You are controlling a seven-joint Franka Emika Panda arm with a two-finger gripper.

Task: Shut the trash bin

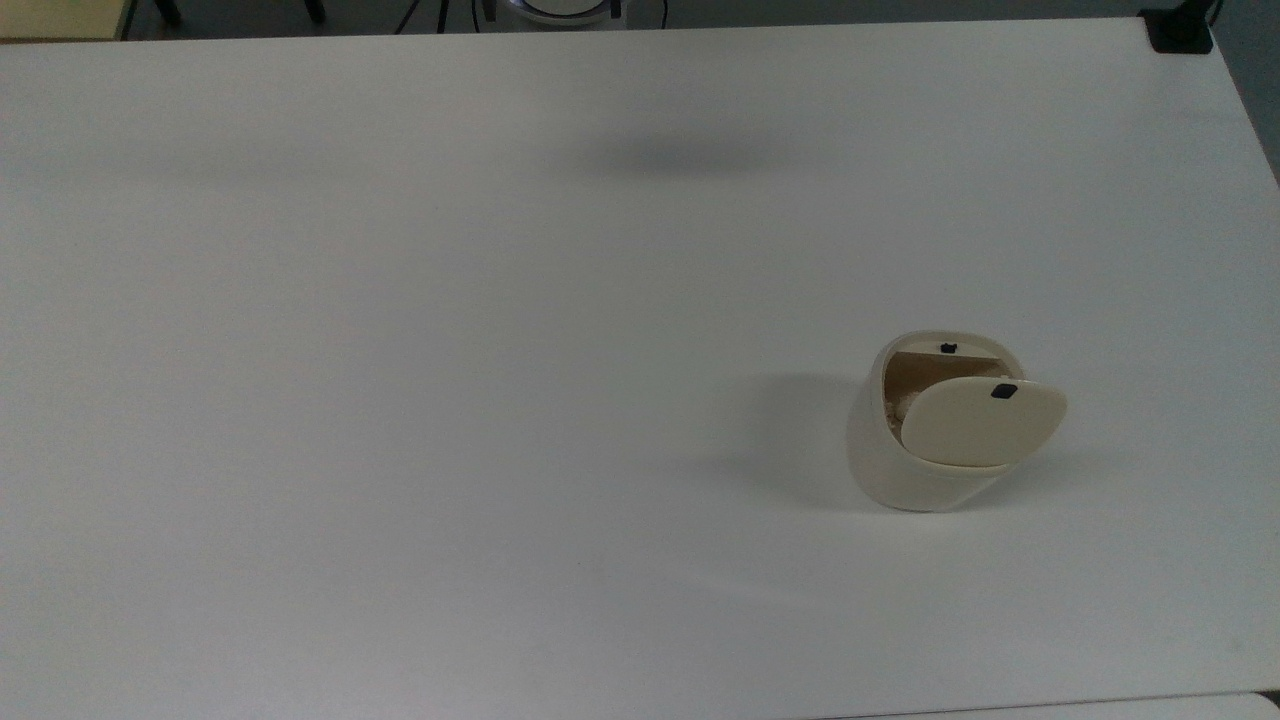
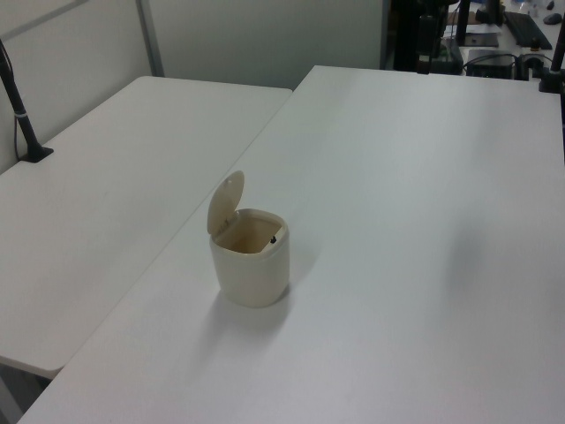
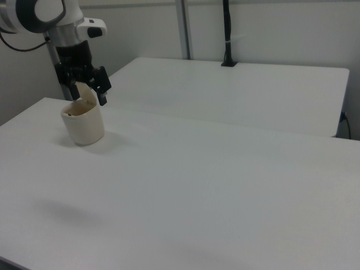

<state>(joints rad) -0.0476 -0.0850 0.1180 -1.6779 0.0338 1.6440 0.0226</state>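
Observation:
The trash bin [image 1: 905, 470] is a small cream-white tub standing upright on the white table [image 1: 400, 400], toward the top view's right. Its lid [image 1: 985, 420] is tipped up on its hinge, with a small black mark near the edge, and the brown inside shows. The bin [image 2: 252, 265] stands with its lid [image 2: 226, 203] raised in the left view too. In the right view my black gripper [image 3: 88, 97] hangs on the white arm at the top left, open, its fingers either side of the raised lid of the bin [image 3: 84, 126] as seen from there. A shadow on the table lies far from the bin.
A second white table [image 2: 106, 177] adjoins this one along a seam. A black pole is clamped to that table [image 3: 228, 34]. A black clamp [image 1: 1180, 30] sits at the top view's upper right corner. Desks with equipment stand beyond the far edge in the left view.

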